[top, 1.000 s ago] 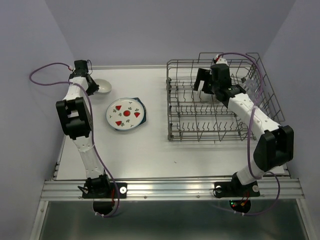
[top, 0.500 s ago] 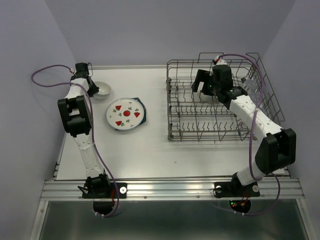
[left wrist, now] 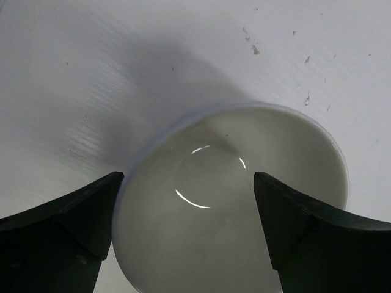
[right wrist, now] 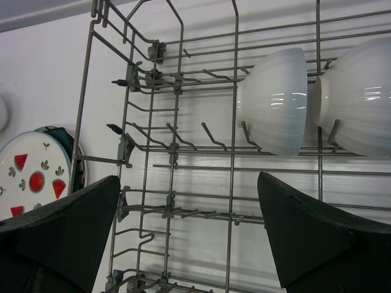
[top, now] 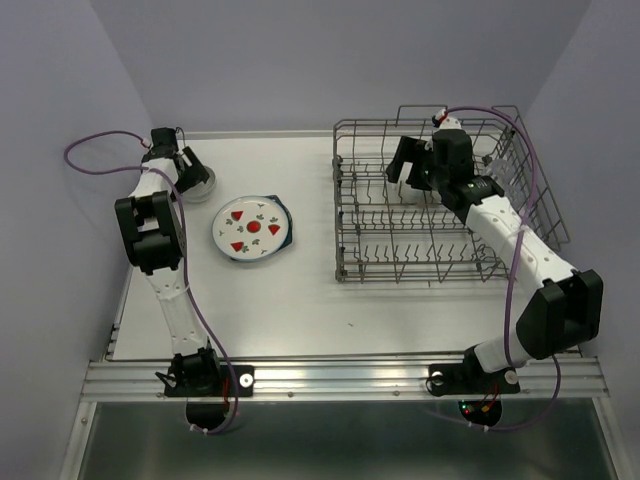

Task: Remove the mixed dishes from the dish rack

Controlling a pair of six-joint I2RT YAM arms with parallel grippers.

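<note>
White bowl point(left wrist: 229, 201) between spread left pincer point(left wrist: 188, 180); right pincer point(right wrist: 188, 180) gapes over dish rack point(right wrist: 173, 149).

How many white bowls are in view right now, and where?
3. One bowl sits on the table under the open left gripper; two bowls stand side by side in the dish rack, ahead of the right gripper. More may be hidden behind the right arm.

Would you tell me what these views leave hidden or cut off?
- Top view: dark teal plate mostly under the strawberry plate.
- Right wrist view: right-hand white bowl cut by the right edge.
- Left wrist view: small white bowl, near rim beyond the bottom edge.
</note>
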